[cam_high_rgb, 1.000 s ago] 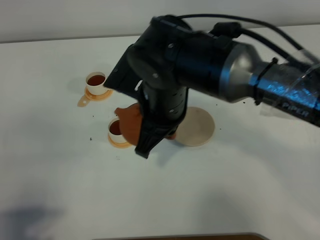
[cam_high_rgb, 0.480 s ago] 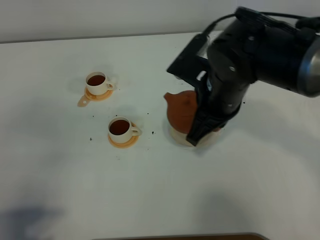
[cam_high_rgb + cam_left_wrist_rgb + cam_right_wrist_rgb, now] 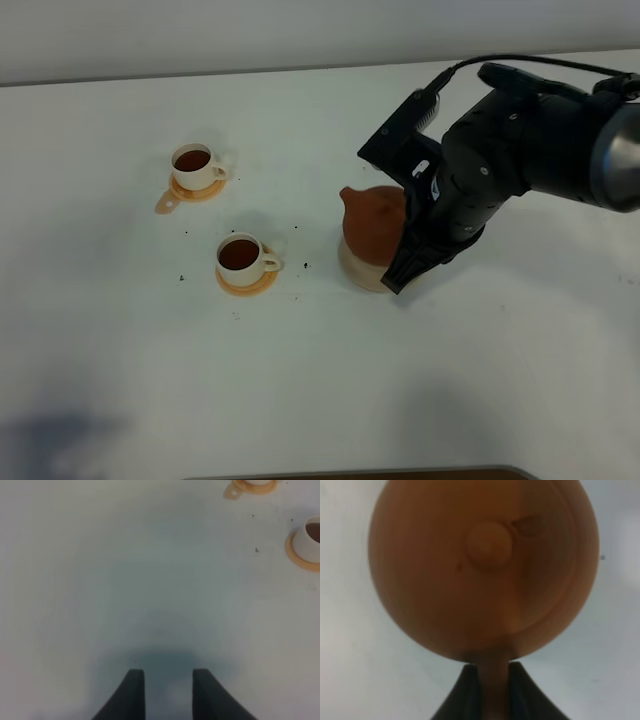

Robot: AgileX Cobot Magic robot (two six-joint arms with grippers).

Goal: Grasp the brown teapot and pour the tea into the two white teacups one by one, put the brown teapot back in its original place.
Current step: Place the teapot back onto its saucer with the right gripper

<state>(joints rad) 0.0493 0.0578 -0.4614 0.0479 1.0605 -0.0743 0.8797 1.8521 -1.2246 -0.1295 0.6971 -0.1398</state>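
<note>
The brown teapot (image 3: 368,222) is held upright just above the pale coaster (image 3: 358,276), the original place, right of centre, with its spout pointing left. My right gripper (image 3: 402,264) comes down on it from the right. In the right wrist view, my right gripper (image 3: 494,682) is shut on the loop handle, with the teapot (image 3: 485,565) and its lid knob filling the frame. Both white teacups (image 3: 192,164) (image 3: 239,256) stand on orange saucers to the left and hold dark tea. My left gripper (image 3: 168,692) hangs open over bare table, away from the near teacup (image 3: 309,536).
Small dark specks lie on the white table (image 3: 150,340) around the cups. The back edge of the table meets a wall. A brown strip shows at the front edge. An orange saucer (image 3: 250,486) sits at the edge of the left wrist view.
My right arm has carried the teapot rightward from beside the near cup to the coaster and is still lowering it there. The cups have not moved.
</note>
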